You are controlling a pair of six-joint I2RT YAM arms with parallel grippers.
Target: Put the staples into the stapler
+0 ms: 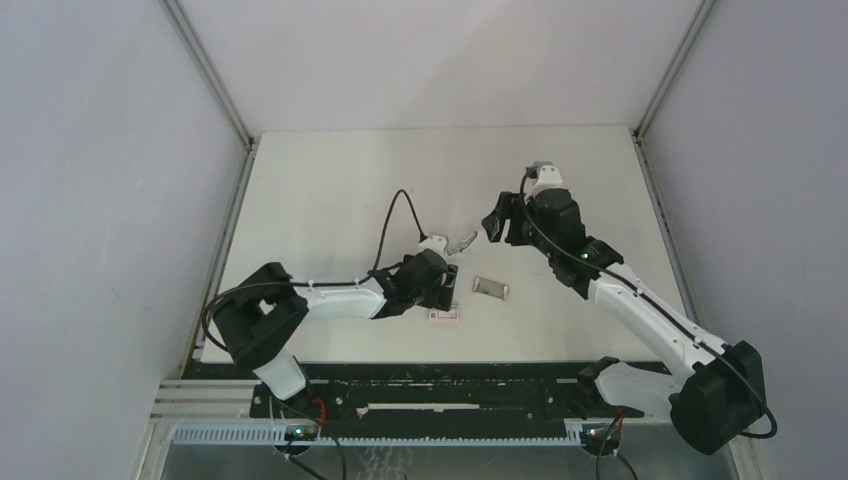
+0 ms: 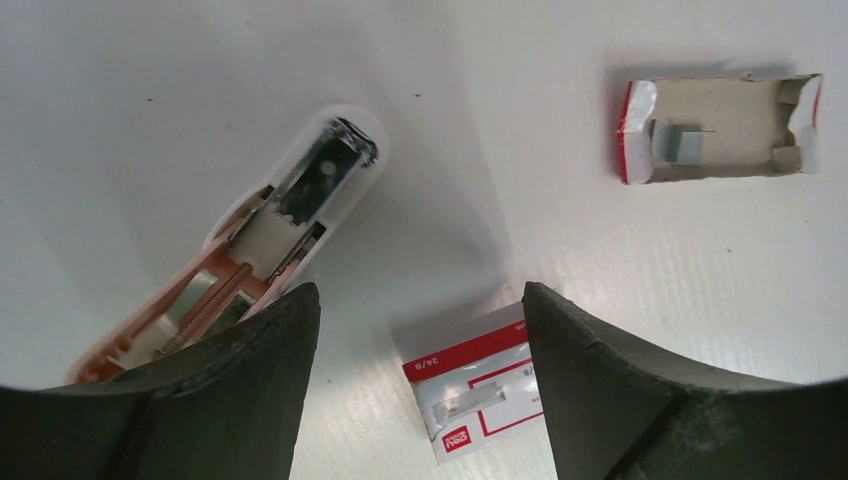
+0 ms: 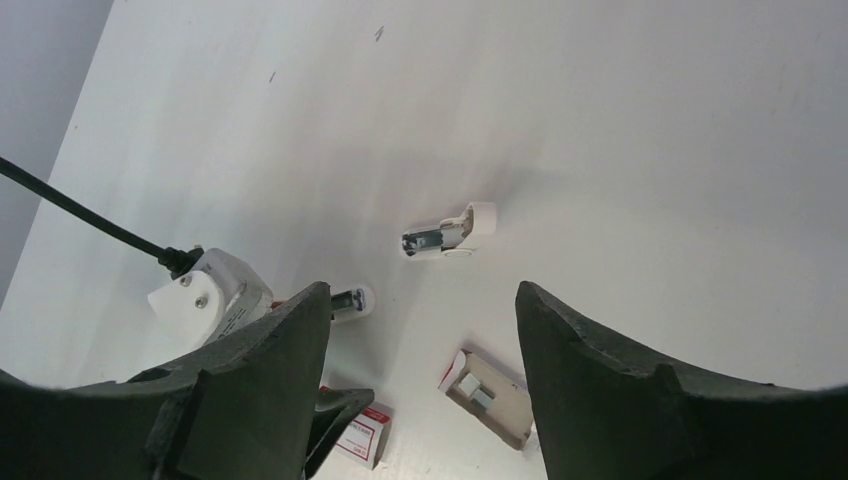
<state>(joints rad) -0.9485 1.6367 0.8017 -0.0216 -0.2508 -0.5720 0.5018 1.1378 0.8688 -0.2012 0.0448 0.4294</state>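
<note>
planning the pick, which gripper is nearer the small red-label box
Left. The left gripper hangs right above the red-label box; the right gripper is farther off, past the open tray.

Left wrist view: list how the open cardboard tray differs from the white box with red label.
The tray shows bare brown cardboard inside; the box shows a white, red-printed face. The tray holds a small grey strip; the box's contents are hidden. Both lie flat on the table, with red trim.
</note>
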